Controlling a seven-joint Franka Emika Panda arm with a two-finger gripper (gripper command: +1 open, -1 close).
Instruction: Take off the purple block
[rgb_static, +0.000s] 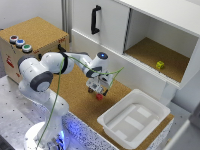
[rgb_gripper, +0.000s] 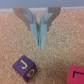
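In the wrist view the purple block (rgb_gripper: 24, 67) is a small dark cube with a yellow letter on its face. It rests on the cork surface, apart from my gripper (rgb_gripper: 40, 44). The gripper's fingers (rgb_gripper: 36, 27) meet at the tips and hold nothing. A red cube (rgb_gripper: 77, 75) lies on the cork a short way from the purple block, cut by the frame edge. In the exterior view my gripper (rgb_static: 96, 90) hangs low over the cork table with the red cube (rgb_static: 99, 97) just below it. The purple block cannot be made out there.
A white tray (rgb_static: 132, 117) stands on the table at the exterior view's right. A yellow-green cube (rgb_static: 160, 65) sits in the open cabinet shelf behind. A cork box with coloured buttons (rgb_static: 20, 44) stands at the left.
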